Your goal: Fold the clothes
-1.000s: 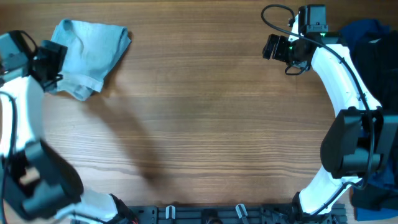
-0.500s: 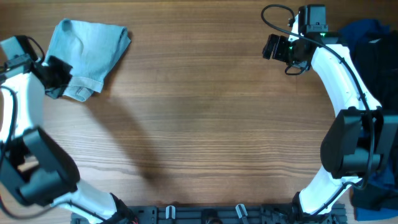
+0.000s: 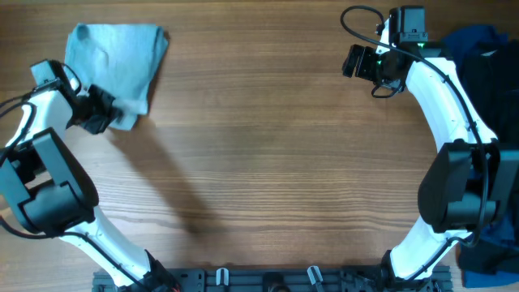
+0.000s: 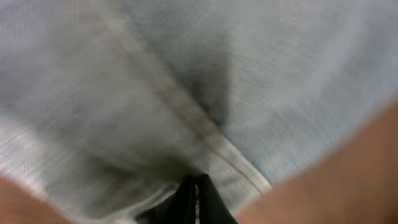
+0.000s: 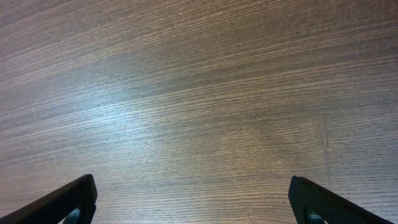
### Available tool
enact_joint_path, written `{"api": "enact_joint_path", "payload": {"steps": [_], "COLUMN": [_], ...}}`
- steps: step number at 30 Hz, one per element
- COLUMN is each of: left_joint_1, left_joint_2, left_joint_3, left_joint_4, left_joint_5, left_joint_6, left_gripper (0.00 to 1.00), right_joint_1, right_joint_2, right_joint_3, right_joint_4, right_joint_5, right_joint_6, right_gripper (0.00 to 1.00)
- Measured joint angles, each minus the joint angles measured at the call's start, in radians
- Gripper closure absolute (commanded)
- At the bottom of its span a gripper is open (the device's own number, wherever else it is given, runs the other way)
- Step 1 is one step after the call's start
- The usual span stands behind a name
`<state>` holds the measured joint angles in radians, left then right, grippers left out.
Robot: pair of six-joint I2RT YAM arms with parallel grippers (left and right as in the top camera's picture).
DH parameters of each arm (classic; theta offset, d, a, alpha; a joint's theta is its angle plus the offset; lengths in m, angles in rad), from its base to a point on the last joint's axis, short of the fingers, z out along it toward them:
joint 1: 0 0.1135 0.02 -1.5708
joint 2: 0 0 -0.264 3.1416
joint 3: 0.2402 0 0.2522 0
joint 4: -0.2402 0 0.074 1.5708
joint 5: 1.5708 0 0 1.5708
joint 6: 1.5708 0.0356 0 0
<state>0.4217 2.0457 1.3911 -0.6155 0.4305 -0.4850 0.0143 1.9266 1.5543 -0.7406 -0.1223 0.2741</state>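
Note:
The clothes (image 3: 117, 61), light blue faded denim, lie bunched at the table's far left. My left gripper (image 3: 104, 113) sits at their lower left edge. In the left wrist view the denim (image 4: 186, 74) and a stitched seam fill the frame, and my left gripper (image 4: 196, 186) is shut, its dark fingers pressed together with cloth gathered round the tips. At the far right of the table my right gripper (image 3: 354, 61) hangs well away from the denim. It is open (image 5: 194, 199), with only bare wood between its fingers (image 5: 68, 202).
A dark blue garment (image 3: 478, 40) and a black garment (image 3: 495, 89) lie heaped at the right edge behind the right arm. The wooden table (image 3: 268, 162) stretches between the two arms.
My left gripper has swung in from the left onto the denim's lower left corner and gone from open to shut. The hem there has bunched up. The right arm has not moved.

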Motion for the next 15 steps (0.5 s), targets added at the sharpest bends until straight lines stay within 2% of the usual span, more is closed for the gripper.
{"api": "enact_joint_path", "payload": {"steps": [6, 10, 15], "left_joint_1": [-0.044, -0.037, -0.026], "left_joint_2": [-0.004, -0.061, -0.21], "left_joint_3": [0.019, 0.061, 0.106], "left_joint_4": [0.007, -0.003, 0.187], "left_joint_5": [0.092, 0.101, 0.074], "left_joint_6": [-0.072, -0.077, -0.072], "left_gripper": [0.96, 0.96, 0.94], "right_joint_1": [0.0, 0.0, 0.0], "right_joint_2": [0.0, 0.0, 0.0], "right_joint_3": [0.0, 0.0, 0.0], "right_joint_4": [0.0, 0.0, 0.0], "right_joint_5": [0.0, 0.0, 0.0], "right_joint_6": [0.0, 0.0, 0.0], "right_gripper": [0.0, 0.0, 0.0]}}
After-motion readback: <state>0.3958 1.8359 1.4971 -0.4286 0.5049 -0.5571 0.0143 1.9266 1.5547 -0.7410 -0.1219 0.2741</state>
